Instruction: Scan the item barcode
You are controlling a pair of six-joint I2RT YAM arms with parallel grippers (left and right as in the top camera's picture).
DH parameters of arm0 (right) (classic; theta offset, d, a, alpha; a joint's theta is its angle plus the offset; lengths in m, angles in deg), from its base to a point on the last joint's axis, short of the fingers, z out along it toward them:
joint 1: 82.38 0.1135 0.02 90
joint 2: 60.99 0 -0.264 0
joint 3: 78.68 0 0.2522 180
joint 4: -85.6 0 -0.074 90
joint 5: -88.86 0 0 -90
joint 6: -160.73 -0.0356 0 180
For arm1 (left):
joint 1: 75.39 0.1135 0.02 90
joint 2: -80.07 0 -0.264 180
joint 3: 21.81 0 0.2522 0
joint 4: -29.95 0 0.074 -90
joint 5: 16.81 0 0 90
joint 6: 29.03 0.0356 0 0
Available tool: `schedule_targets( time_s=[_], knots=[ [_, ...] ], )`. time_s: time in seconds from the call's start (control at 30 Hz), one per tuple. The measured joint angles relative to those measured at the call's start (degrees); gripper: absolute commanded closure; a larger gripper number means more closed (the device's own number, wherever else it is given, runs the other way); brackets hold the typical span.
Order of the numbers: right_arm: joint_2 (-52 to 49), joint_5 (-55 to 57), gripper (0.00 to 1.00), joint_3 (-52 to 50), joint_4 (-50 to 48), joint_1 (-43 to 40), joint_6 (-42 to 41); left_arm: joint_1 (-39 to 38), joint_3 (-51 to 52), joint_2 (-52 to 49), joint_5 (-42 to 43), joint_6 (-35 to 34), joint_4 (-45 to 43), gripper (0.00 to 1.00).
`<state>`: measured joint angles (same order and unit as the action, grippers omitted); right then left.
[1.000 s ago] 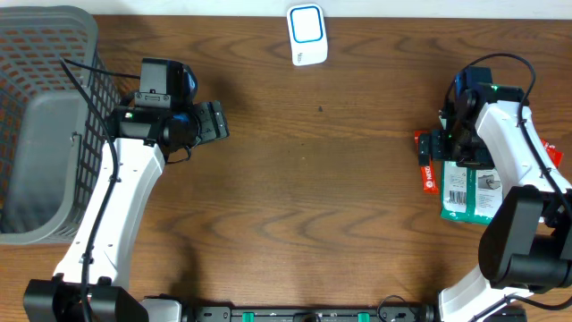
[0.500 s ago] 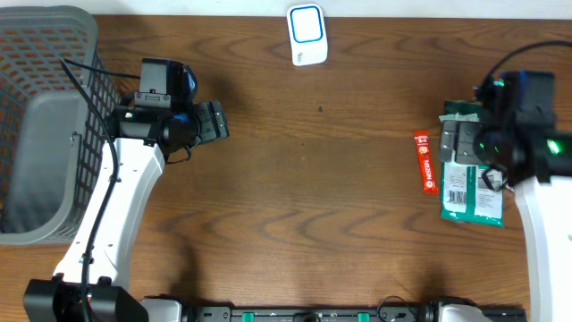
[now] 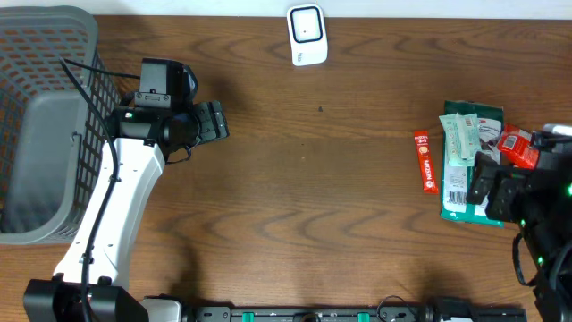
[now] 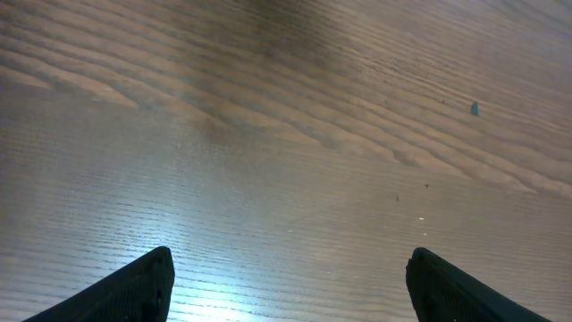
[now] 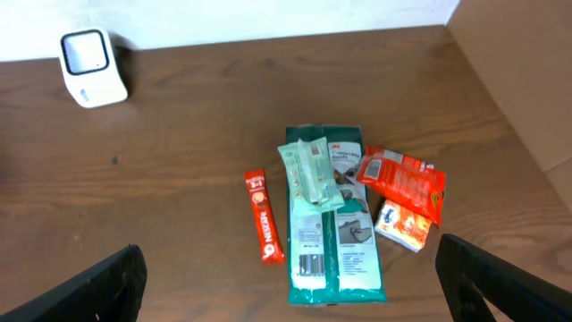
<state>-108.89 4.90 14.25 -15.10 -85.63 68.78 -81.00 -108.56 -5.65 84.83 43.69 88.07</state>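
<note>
Several packets (image 5: 340, 259) lie well apart from grey basket (image 3: 45, 45).

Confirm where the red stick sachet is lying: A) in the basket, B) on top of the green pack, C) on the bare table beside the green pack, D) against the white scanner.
C: the red stick sachet lies flat on bare wood beside the green pack, well away from the white scanner and the basket.

Open wood across the middle of the table (image 3: 322, 206). Blocked far left by a wire basket (image 3: 36, 54), at the back edge by a white scanner (image 3: 307, 34), at right by a red sachet (image 3: 427, 163) beside heaped packets (image 5: 335, 224).
</note>
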Motion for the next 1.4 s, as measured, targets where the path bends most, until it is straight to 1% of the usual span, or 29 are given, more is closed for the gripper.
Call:
schedule_targets(
  time_s=[0.17, 0.27, 0.43, 0.6, 0.7, 0.73, 0.77, 0.87, 0.93, 1.0, 1.17, 1.3, 1.4],
  knots=[
    [3.5, 0.0, 0.01, 0.0, 0.0, 0.0, 0.0, 0.0, 0.0, 0.0, 0.0, 0.0, 0.0, 0.16],
    [7.1, 0.1, 0.01, 0.0, 0.0, 0.7, 0.0, 0.0, 0.0, 0.0, 0.0, 0.0, 0.0, 0.16],
    [15.1, 0.3, 0.01, 0.0, 0.6, 4.8, 0.0, 0.0, 0.0, 0.0, 0.0, 0.0, 0.0, 0.16],
    [20.4, 0.4, 0.01, -0.2, 0.2, 5.2, 0.0, 0.0, 0.0, 0.0, 0.0, 0.0, 0.0, 0.16],
    [23.8, 0.4, 0.01, -3.0, -2.1, 5.2, 0.0, 0.0, 0.0, 0.0, 0.0, 0.0, 0.0, 0.16],
    [26.7, 0.4, 0.01, -6.1, -3.6, 5.2, 0.0, 0.0, 0.0, 0.0, 0.0, 0.0, 0.0, 0.16],
    [27.7, 0.4, 0.01, -7.5, -6.0, 5.2, 0.0, 0.0, 0.0, 0.0, 0.0, 0.0, 0.0, 0.16],
    [33.2, 0.1, 0.01, -16.7, -14.6, 5.2, 0.0, 0.0, 0.0, 0.0, 0.0, 0.0, 0.0, 0.16],
    [37.3, -0.5, 0.01, -24.7, -22.6, 5.2, 0.0, 0.0, 0.0, 0.0, 0.0, 0.0, 0.0, 0.16],
    [39.4, -1.2, 0.01, -30.1, -28.2, 5.1, 0.0, 0.0, 0.0, 0.0, 0.0, 0.0, 0.0, 0.16],
    [44.7, -2.3, 0.01, -45.0, -46.1, 5.2, -0.3, 0.0, 0.0, 0.0, 0.0, 0.0, 0.0, 0.16],
    [46.9, -2.9, 0.01, -53.7, -61.7, 5.2, -1.6, 0.0, 0.0, 0.0, 0.0, 0.0, 0.0, 0.16],
    [47.0, -3.4, 0.01, -58.7, -71.1, 5.2, -3.0, 0.0, 0.0, 0.0, 0.0, 0.0, 0.0, 0.16]
  ],
)
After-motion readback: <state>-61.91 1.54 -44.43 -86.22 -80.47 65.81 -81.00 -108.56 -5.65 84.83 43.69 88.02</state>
